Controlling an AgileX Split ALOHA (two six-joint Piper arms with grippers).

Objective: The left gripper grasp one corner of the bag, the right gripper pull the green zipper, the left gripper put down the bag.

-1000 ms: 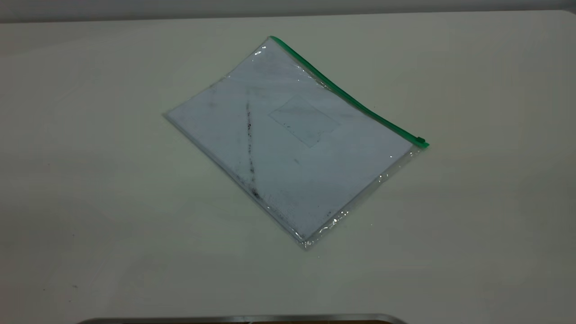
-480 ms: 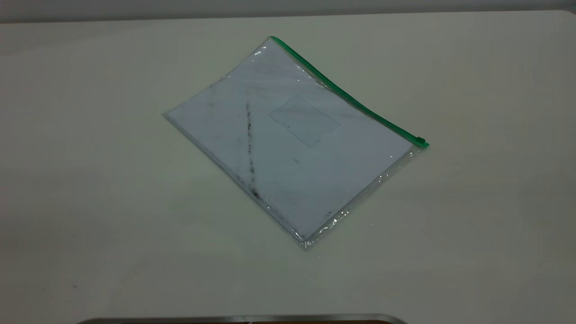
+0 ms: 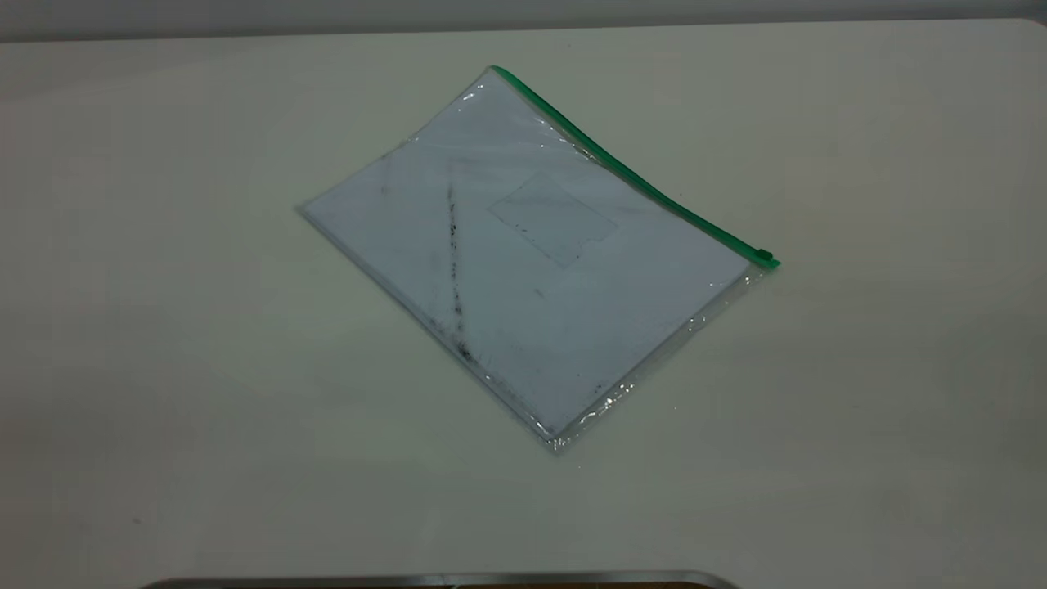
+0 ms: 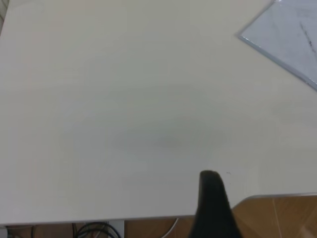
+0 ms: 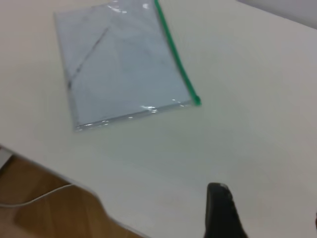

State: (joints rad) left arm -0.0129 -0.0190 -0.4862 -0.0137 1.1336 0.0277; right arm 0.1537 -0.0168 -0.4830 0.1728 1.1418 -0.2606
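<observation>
The bag (image 3: 523, 270), a flat clear pouch with white paper inside, a dark smudge line and a small card pocket (image 3: 552, 219), lies flat on the table. The green zipper (image 3: 630, 173) runs along its far right edge, with the slider tab (image 3: 765, 257) at the right corner. Neither gripper shows in the exterior view. In the left wrist view the left gripper (image 4: 262, 208) is open above the table's front edge, far from the bag's corner (image 4: 287, 34). In the right wrist view the right gripper (image 5: 267, 213) is open and apart from the bag (image 5: 119, 64) and its slider tab (image 5: 195, 100).
The pale table (image 3: 204, 368) spreads around the bag on all sides. Its front edge has a metal rim (image 3: 442, 579), and wooden floor (image 4: 282, 218) shows beyond it. Cables (image 4: 94, 229) lie below the edge.
</observation>
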